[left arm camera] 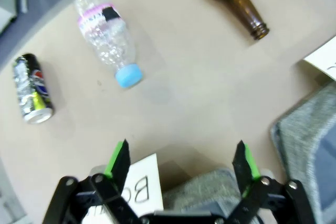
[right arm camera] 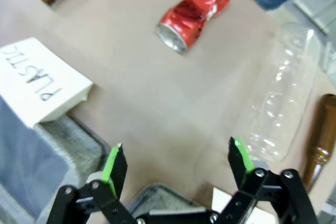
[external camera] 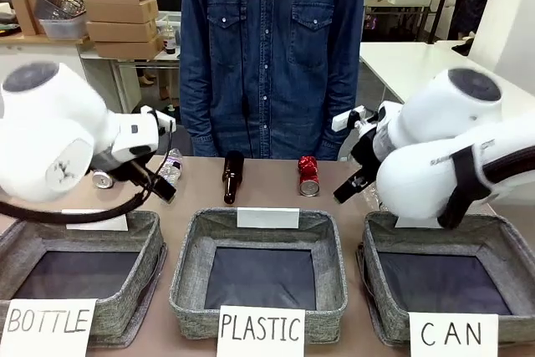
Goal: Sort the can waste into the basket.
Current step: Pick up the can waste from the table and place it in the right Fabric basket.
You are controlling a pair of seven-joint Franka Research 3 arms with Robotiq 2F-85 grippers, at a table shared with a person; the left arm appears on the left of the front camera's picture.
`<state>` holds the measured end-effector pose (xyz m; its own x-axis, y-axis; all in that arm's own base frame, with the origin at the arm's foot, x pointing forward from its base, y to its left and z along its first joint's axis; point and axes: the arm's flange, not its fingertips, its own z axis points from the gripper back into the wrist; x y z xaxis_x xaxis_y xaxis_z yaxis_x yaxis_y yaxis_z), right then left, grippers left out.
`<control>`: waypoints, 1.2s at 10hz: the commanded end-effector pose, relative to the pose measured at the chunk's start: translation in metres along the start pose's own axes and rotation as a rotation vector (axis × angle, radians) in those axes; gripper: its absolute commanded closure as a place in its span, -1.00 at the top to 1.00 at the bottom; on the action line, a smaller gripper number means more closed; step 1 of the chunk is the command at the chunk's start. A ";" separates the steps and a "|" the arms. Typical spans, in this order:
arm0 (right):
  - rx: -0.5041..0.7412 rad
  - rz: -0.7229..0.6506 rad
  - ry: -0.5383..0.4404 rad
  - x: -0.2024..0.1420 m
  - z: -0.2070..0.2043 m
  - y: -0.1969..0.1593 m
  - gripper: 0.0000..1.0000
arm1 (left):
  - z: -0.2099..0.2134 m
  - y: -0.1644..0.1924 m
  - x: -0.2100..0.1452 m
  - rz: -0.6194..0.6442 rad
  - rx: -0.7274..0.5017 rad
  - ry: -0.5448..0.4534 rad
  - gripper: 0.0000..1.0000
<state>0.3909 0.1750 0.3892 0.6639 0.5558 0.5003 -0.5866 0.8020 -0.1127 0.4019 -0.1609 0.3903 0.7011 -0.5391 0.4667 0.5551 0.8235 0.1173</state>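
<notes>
The basket (external camera: 389, 311) carded "CAN" is sitting at the near right corner of the tabletop (external camera: 267, 196), its dark floor showing, in a row with two like bins (external camera: 185, 290) along the near edge. Over the far rims of the outer bins both claws are hanging spread wide. The left gripper (left arm camera: 181, 153) and the right gripper (right arm camera: 176, 153) are holding nothing and touching nothing. A brown bottle (external camera: 231, 175) is lying mid-table, mouth toward the middle bin. The red can (right arm camera: 195, 13) is lying just right of it, dented, with a clear bottle (right arm camera: 278, 108) lying between it and the right edge. The dark can (left arm camera: 32, 88) is lying toward the far left corner, a blue-capped bottle (left arm camera: 107, 40) beside it.
</notes>
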 end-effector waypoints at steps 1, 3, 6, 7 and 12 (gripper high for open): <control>0.053 -0.042 -0.049 0.009 0.098 -0.011 1.00 | 0.103 -0.007 0.012 0.019 -0.022 0.020 1.00; -0.078 -0.024 -0.095 -0.023 0.196 0.001 1.00 | 0.209 -0.036 -0.031 0.013 0.080 -0.119 1.00; -0.402 -0.045 -0.110 -0.065 0.206 0.020 1.00 | 0.210 -0.032 0.005 -0.011 0.060 -0.114 1.00; -0.111 -0.014 -0.128 -0.010 0.234 -0.004 1.00 | 0.210 -0.032 0.005 -0.011 0.060 -0.114 1.00; 0.518 -0.391 -0.091 -0.066 0.269 -0.052 1.00 | 0.275 0.014 -0.034 0.246 -0.753 -0.093 1.00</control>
<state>0.2665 0.0678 0.5786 0.7452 0.3837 0.5455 -0.5137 0.8518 0.1027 0.2670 -0.1233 0.6061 0.6713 -0.4399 0.5965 0.6630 0.7162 -0.2178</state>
